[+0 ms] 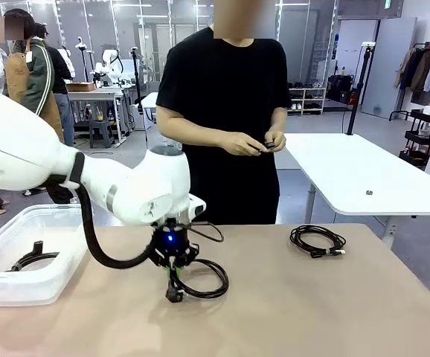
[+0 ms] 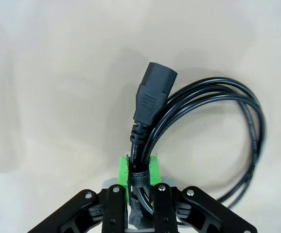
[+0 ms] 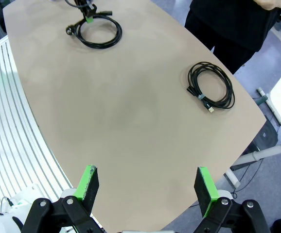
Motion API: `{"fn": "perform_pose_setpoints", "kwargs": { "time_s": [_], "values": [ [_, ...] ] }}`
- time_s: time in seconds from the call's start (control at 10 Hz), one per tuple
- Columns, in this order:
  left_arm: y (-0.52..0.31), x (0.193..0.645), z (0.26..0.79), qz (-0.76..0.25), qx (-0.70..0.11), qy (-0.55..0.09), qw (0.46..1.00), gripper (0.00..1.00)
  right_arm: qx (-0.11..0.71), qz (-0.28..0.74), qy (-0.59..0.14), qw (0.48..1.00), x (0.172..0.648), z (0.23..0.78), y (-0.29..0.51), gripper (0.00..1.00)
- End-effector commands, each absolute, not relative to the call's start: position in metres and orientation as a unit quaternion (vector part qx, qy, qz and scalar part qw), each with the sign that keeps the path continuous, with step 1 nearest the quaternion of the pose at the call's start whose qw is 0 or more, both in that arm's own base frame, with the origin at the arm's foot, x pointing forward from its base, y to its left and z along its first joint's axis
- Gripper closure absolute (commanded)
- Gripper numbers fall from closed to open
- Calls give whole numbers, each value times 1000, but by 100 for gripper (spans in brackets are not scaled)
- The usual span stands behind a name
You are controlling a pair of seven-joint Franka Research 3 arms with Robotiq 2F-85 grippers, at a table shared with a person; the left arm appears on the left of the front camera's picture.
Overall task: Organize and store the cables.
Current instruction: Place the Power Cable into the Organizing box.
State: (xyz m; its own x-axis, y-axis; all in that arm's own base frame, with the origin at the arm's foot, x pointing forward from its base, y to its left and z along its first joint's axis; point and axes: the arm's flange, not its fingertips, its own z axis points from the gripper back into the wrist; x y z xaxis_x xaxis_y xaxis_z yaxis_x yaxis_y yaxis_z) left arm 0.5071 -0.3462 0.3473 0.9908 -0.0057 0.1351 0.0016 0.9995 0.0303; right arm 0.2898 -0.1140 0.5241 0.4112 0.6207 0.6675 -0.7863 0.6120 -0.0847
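The coiled power cable (image 2: 152,97) is clamped just behind its plug by the left gripper (image 2: 139,167) on the desk (image 1: 334,312); the right gripper (image 3: 146,175) is held wide open.

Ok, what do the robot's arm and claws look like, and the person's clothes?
The left arm is white, with a black hose looping to a blue-lit wrist. Left claw and right claw are black linkages with green pads. The person wears a black short-sleeved shirt.

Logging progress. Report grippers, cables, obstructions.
Left gripper shut on power cord. Right gripper open over table. Second cable loose on table, third cable in bin. Nothing blocking.
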Motion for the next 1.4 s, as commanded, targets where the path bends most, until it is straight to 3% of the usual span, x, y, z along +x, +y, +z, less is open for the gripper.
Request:
{"fn": "perform_pose_setpoints", "kwargs": {
  "time_s": [0.0,0.4,0.7,0.8,1.1,1.2,1.3],
  "values": [
    [-302,494,418,-49,-3,-60,997,100,123,425,-341,830,289,524,-115,0],
    [-235,477,475,-94,-16,-98,991,100,123,425,-341,830,289,524,-115,0],
    [-212,475,477,-138,-16,-121,983,100,123,425,-341,830,289,524,-115,0],
    [-220,480,486,-97,1,-107,990,100,123,425,-341,830,289,524,-115,0],
    [-220,480,486,-97,1,-107,990,100,123,425,-341,830,289,524,-115,0],
    [-217,477,481,-109,3,-108,988,81,123,425,-341,830,289,524,-115,0],
    [-178,481,500,-122,17,-111,986,81,123,425,-341,830,289,524,-115,0]
  ]
}}
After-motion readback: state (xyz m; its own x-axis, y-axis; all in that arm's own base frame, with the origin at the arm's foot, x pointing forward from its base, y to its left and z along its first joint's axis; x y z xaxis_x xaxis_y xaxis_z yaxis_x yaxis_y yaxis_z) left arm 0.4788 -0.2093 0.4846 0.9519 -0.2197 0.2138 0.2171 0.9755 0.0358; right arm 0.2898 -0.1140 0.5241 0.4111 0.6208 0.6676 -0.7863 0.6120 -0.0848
